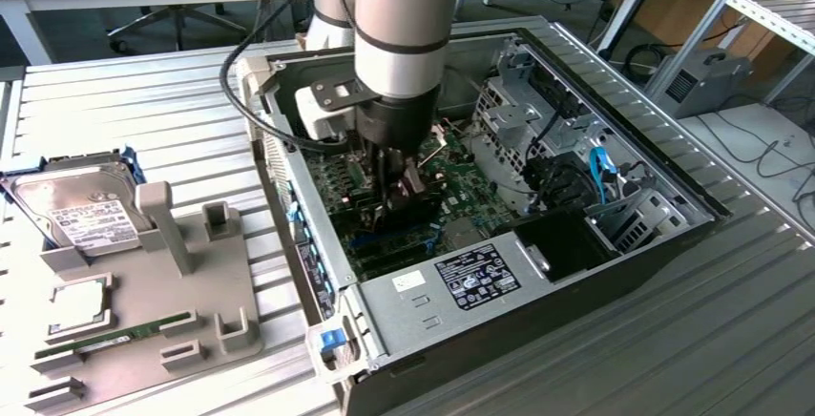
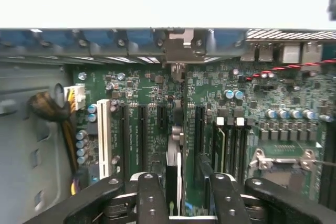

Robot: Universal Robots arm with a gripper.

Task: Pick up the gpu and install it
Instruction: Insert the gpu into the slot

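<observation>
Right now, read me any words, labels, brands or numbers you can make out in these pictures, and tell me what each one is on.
No text can be read here.
Black label on the power supply: white print and symbols, too small to read.
White label on the hard drive: lines of print, too blurred to read.
Small white sticker on the computer case: unreadable.
Motherboard in the wrist view: slot and component markings too fine to read.

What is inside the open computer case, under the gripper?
Inside the computer case lies the green motherboard, with its slots. The gpu stands edge-on in one slot between the open gripper fingers. The arm covers part of the board.
</observation>
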